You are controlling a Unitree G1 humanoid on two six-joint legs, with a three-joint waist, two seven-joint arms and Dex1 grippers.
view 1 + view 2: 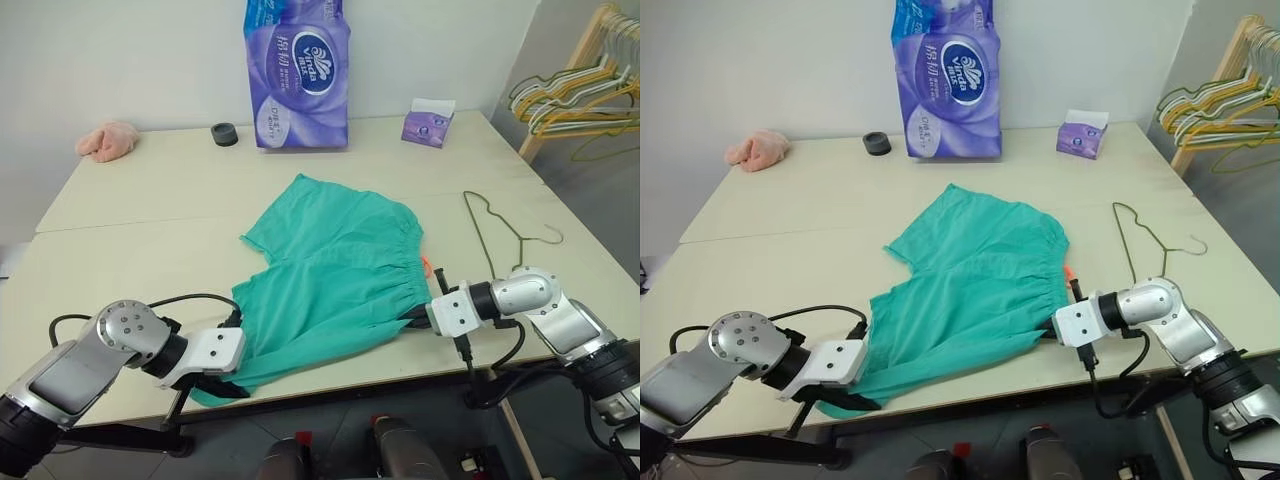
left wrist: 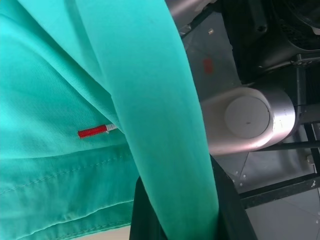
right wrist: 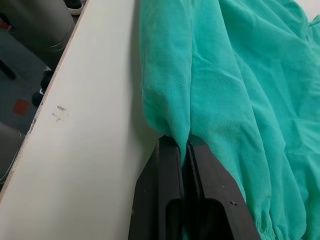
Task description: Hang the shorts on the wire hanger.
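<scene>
The shorts (image 1: 335,275) are spread out flat on the pale surface (image 1: 150,200), near its front edge. The gathered waistband is turned toward the right side, and a small orange tag (image 1: 426,264) is seen beside it. A small red stitch mark (image 2: 92,131) is seen on the cloth in the left wrist view.

The left gripper (image 1: 225,372) is placed at the front left corner of the shorts. Its black fingers (image 2: 145,220) are pressed together on a fold of the green cloth, so the shorts are held there. The right gripper (image 3: 186,150) is placed at the waistband end of the shorts. Its fingers (image 3: 170,170) are squeezed tight on a thin ridge of cloth, so the shorts are held there too.

The wire hanger (image 1: 495,232) is laid flat on the surface, to the right of the shorts and not touching them. Its hook is pointed toward the right edge.

At the back of the surface a tall purple pack of tissue paper (image 1: 297,75) is stood upright. A small purple tissue box (image 1: 428,124) is set to its right, and white tissue is seen poking out of its top. A small black ring (image 1: 225,134) is seen to the left of the pack. A pink cloth lump (image 1: 107,140) is left at the far left corner. A bunch of yellow and green hangers (image 1: 575,95) is hung on a wooden rack (image 1: 590,45) past the right side.
</scene>
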